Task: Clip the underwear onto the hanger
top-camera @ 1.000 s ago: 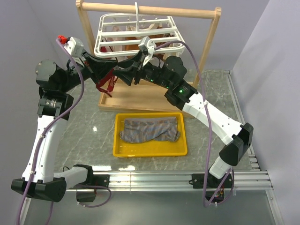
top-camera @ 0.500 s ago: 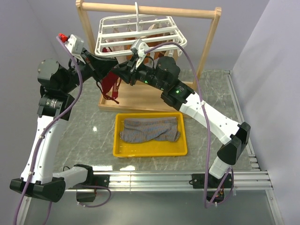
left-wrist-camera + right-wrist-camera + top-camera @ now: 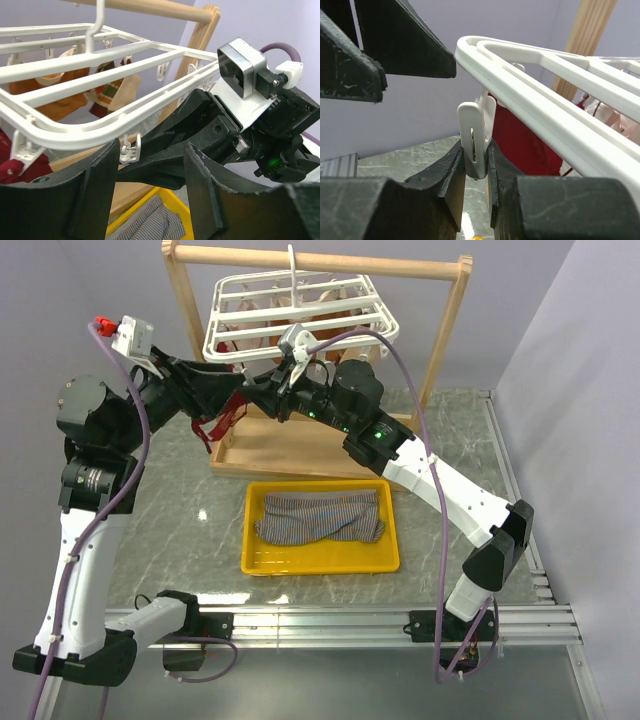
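Note:
The grey striped underwear lies crumpled in the yellow tray, and it also shows below my left fingers. The white grid hanger hangs from the wooden bar. My right gripper is shut on a white clip that dangles from the hanger's rim. Under the hanger's front left corner my left gripper stands open and holds nothing. Its tips face the right gripper. Another small clip hangs just above its left finger.
Dark red underwear hangs from the hanger's left side, right behind the held clip. Orange-brown garments hang further back. The wooden frame stand and its base board are behind the tray.
My left gripper has opened, let go of the dark red underwear and drawn back to the left. My right gripper has closed on the clip.

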### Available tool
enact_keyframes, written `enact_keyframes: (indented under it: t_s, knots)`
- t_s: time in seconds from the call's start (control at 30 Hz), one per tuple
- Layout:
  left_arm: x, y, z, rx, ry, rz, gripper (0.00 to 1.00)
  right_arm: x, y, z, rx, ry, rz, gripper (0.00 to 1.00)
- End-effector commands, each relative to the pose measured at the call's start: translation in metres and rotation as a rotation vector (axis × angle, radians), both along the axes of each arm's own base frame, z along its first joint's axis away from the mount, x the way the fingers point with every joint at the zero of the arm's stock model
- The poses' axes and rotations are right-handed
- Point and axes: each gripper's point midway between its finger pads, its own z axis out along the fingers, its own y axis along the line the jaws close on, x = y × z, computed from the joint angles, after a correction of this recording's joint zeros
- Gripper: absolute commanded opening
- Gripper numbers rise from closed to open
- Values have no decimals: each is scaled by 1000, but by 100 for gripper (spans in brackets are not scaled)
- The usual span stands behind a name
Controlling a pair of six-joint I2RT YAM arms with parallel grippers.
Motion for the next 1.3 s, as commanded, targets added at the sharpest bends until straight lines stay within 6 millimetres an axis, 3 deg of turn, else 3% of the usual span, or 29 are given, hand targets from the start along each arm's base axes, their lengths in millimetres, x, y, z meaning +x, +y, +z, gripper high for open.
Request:
enact_keyframes:
  t_s: [0.0, 0.37, 0.8, 0.93, 1.1, 1.17, 1.27]
  knots:
    - [3, 8, -6, -10, 74, 57, 58, -10, -3, 24, 52, -30, 24, 0]
    - [15, -1, -16, -36, 96, 8, 54, -11, 0, 23, 51, -25, 42, 0]
    - [25, -5, -1, -110, 66, -3, 48, -12, 4, 22, 54, -26, 48, 0]
    - [28, -8, -2, -111, 74, -14, 41, -13, 5, 22, 55, -29, 52, 0]
    - [31, -9, -4, -117, 83, -9, 41, -13, 5, 21, 51, -36, 49, 0]
    - [31, -9, -2, -120, 81, -8, 33, -14, 5, 21, 48, -40, 49, 0]
    - [32, -8, -2, -122, 86, -1, 8, -15, 5, 22, 47, -43, 49, 2]
